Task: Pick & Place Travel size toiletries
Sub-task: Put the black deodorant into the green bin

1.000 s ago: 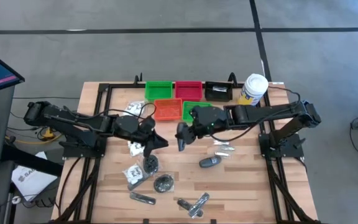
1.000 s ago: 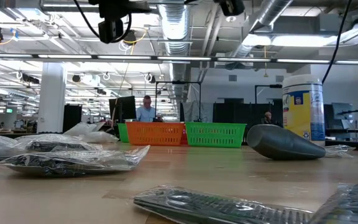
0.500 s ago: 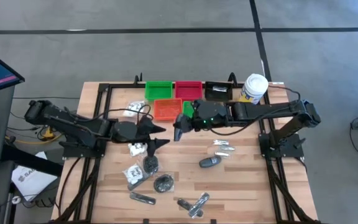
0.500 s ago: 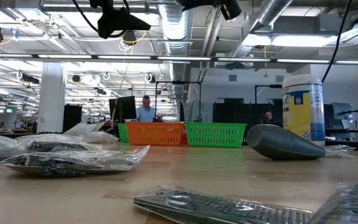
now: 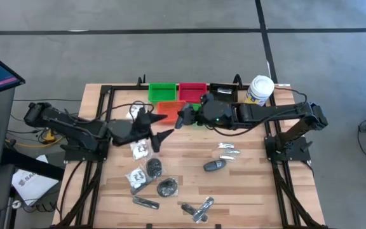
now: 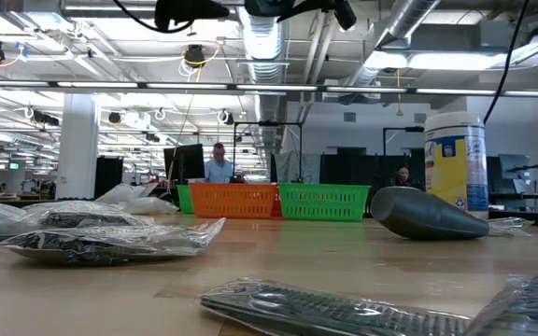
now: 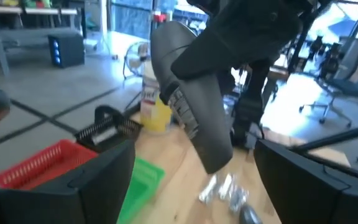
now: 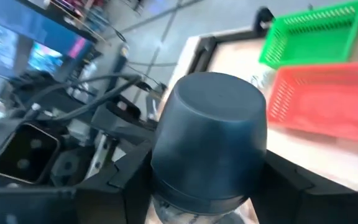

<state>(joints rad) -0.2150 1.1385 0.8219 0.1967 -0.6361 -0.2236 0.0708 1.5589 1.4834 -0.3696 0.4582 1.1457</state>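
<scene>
The right gripper [image 5: 182,119] is clamped on a dark grey oval [image 8: 209,146], up in the air by the orange tray [image 5: 168,111]. The oval looks hard, smooth and light, so it may slip; holding it across the middle seems best. The left gripper [image 5: 156,131] has its fingers wide apart and holds nothing. Soft packets [image 5: 141,150] lie below it on the table [image 5: 246,181].

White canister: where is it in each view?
High: white canister at the table's far right corner, beside the black tray.
Low: right side, upright.
Left wrist: partly behind the dark grey oval.
Right wrist: not in it.
Shared landmark: orange tray.
</scene>
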